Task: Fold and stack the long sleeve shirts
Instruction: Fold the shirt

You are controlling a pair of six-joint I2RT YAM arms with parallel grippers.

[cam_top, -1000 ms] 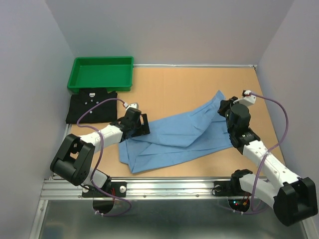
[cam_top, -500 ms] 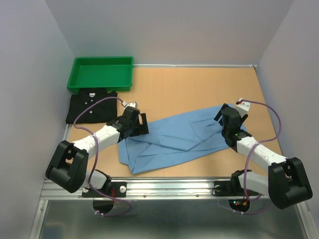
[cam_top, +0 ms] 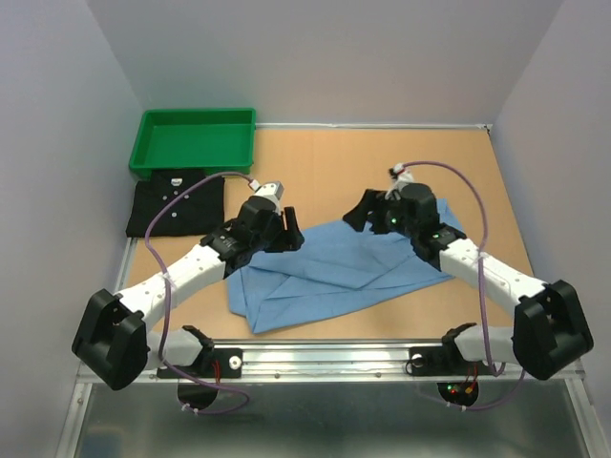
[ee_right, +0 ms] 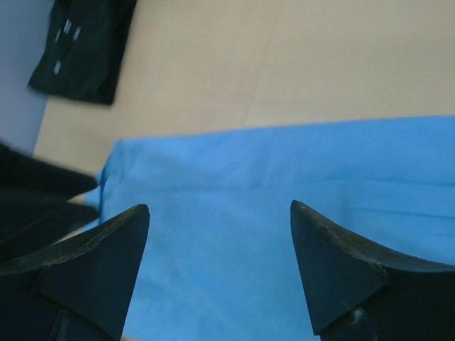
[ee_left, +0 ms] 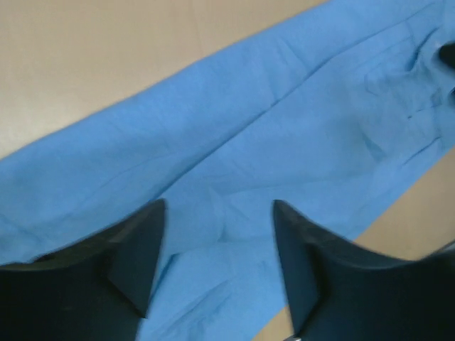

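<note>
The light blue long sleeve shirt (cam_top: pixel 329 272) lies rumpled and half folded across the middle of the table. The black one (cam_top: pixel 177 205) sits folded at the back left, also seen in the right wrist view (ee_right: pixel 85 50). My left gripper (cam_top: pixel 286 235) hovers open over the blue shirt's left part, and blue cloth (ee_left: pixel 284 128) shows below its gap (ee_left: pixel 218 206). My right gripper (cam_top: pixel 368 215) stands open above the shirt's far edge, facing left, with only blue cloth (ee_right: pixel 284 177) under its fingertips (ee_right: pixel 219 207). Neither gripper holds anything.
A green plastic tray (cam_top: pixel 153 153) stands at the back left corner, just behind the black shirt. Bare wooden tabletop (cam_top: pixel 325 162) lies beyond the blue shirt. Grey walls close in the left, back and right sides.
My right gripper opened, let go of the blue shirt's right end and swung left over the shirt's far edge. My left gripper shifted right, further over the cloth.
</note>
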